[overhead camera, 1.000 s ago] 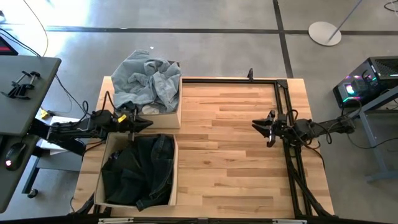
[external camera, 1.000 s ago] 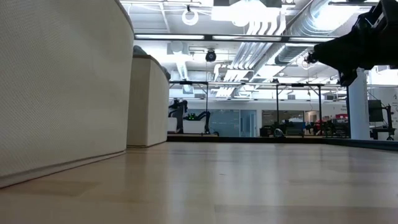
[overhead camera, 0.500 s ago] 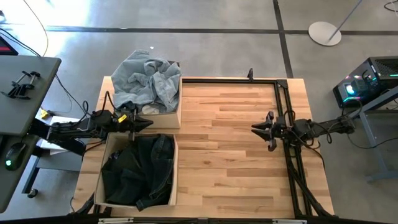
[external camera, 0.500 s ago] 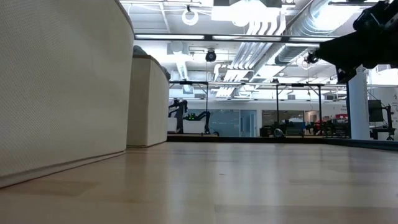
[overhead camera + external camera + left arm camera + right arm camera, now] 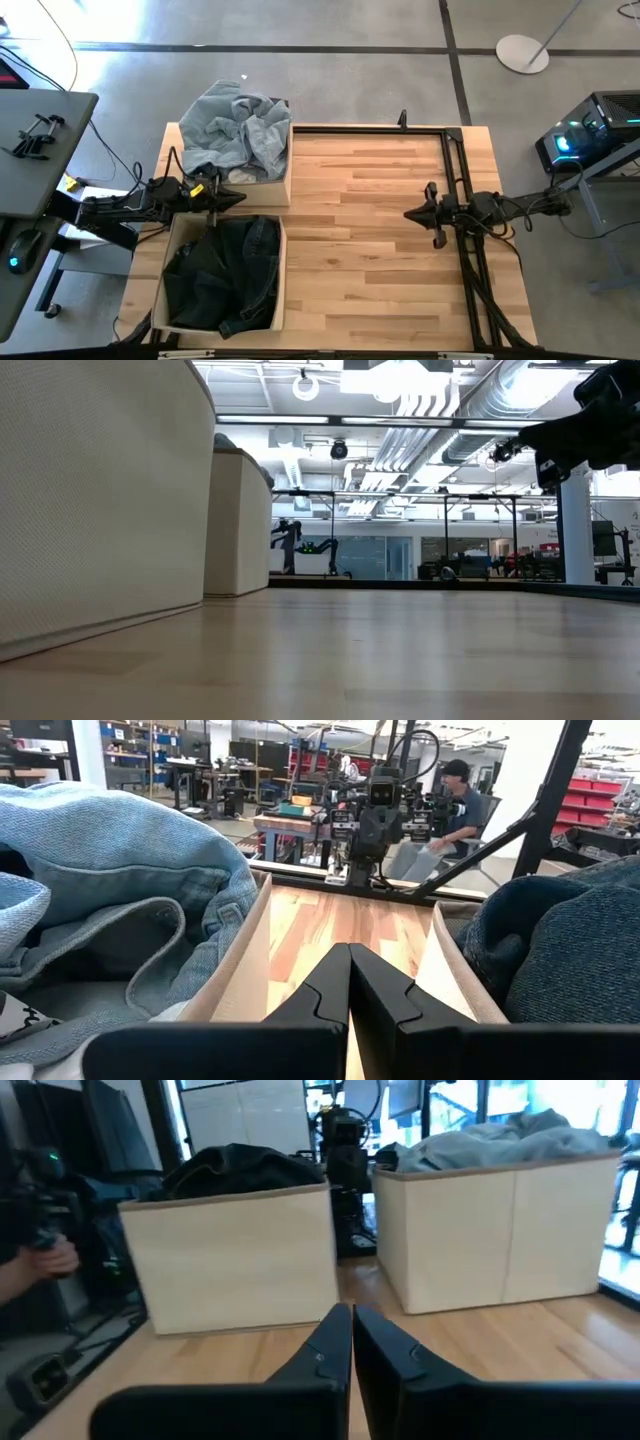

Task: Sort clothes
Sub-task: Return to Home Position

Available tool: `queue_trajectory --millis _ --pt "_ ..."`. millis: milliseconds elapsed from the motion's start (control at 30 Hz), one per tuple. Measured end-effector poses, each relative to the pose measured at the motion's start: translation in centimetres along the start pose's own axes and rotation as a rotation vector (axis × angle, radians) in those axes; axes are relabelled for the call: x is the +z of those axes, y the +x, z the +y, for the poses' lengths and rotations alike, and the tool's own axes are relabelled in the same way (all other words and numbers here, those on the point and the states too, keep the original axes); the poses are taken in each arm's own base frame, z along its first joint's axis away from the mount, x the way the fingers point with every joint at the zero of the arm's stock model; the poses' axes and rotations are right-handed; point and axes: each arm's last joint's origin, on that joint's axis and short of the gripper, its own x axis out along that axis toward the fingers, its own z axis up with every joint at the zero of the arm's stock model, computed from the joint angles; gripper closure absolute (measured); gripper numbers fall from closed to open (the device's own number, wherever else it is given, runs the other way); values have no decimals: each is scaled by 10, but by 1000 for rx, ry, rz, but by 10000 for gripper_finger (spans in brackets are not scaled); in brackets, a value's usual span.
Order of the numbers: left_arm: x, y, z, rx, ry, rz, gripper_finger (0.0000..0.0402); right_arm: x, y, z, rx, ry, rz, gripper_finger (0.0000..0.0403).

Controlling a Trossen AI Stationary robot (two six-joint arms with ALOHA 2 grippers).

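1. The left pincer (image 5: pixel 350 952) had its two dark, wedge-shaped fingers pressed flat together with nothing between them. It hung over the narrow gap between the two bins, at the left edge of the bench (image 5: pixel 370 250).
2. The right pincer (image 5: pixel 408 213) was also pressed together and empty. It was raised well above the right part of the bench and pointed toward the bins.
3. The bench was made of pale wooden strips laid side by side, smooth and faintly glossy. A black frame (image 5: pixel 370 128) of thin, straight metal rails ran along its far and right sides.
4. The upper bin (image 5: pixel 270 192) and the lower bin (image 5: pixel 281 280), named by where they sat in the high view, were square and soft-sided. Both were of beige woven cloth with a fine grain, and their walls stood upright.
5. The pale denim garments (image 5: pixel 235 130) filled the upper bin. They were heaped above its rim and spilled over its far and left edges. The cloth was washed light blue, thick and crumpled, with raised seams and rolled hems.
6. A scrap of white cloth (image 5: pixel 25 1020) with a dark mark lay at the edge of that heap.
7. The dark garments (image 5: pixel 225 275) lay in the lower bin. They were black and deep blue denim, bunched in loose folds, and domed slightly above the rim.
8. In the left wrist view, a person (image 5: pixel 462 805) sat beyond the bench.
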Motion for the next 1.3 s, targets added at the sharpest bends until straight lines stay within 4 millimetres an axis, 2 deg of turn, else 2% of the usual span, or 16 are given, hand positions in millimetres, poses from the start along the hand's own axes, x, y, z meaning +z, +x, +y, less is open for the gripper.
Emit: queue_trajectory --millis 300,1300 --pt "0 0 -2 -69 100 -1 402 -1 1 -1 -45 -62 9 389" --pt "4 0 -1 -29 76 -49 402 -1 1 -1 -45 -62 7 389"
